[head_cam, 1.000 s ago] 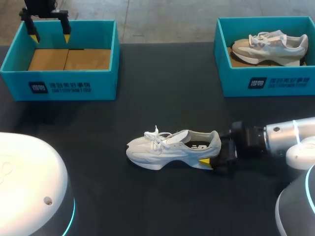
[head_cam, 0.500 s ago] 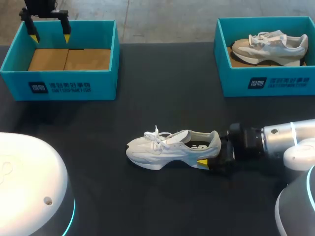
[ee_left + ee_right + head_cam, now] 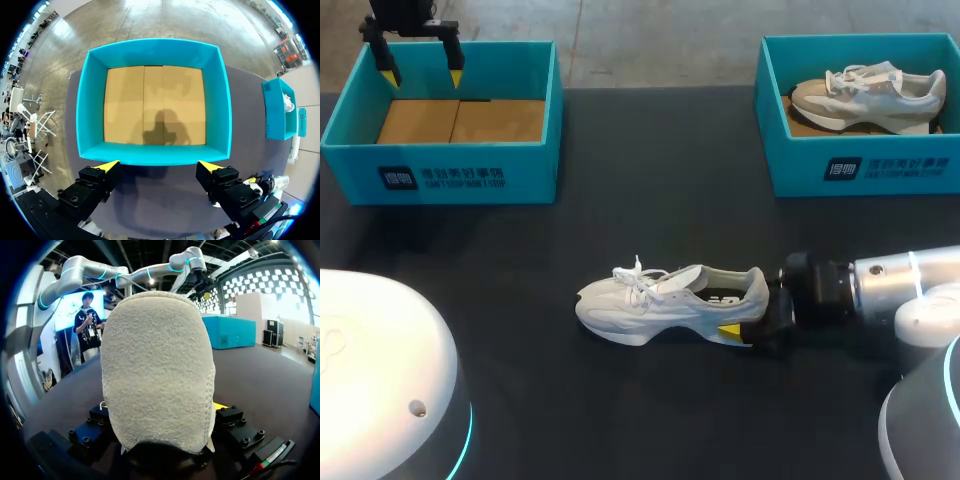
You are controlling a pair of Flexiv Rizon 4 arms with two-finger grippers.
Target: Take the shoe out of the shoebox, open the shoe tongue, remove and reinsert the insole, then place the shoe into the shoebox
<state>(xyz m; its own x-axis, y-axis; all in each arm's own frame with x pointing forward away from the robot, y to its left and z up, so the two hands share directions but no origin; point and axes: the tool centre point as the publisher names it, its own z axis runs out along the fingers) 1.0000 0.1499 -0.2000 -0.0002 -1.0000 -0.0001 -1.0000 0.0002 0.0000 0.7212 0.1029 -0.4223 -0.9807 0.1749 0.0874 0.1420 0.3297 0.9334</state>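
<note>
White shoe (image 3: 670, 300) sits upright on the black table (image 3: 620, 200), unmoved. Your right gripper (image 3: 750, 312) has crept closer over the last second, so its jaws now bracket the heel. Whether they actually pinch it, I cannot tell. The tongue and insole steps look yet to come. Your left gripper (image 3: 420, 62) hangs above the empty blue box (image 3: 440, 165), jaws spread wide, holding nothing.

1. Seen from overhead, light falls bright and even across the dark table (image 3: 650, 200); I see only a thin, soft shadow under the white shoe (image 3: 665, 300).
2. My left gripper (image 3: 159, 165) throws a dim shadow onto the cardboard (image 3: 125, 105) inside the shoebox (image 3: 220, 100).
3. From my right wrist, the shoe's heel is evenly lit.
</note>
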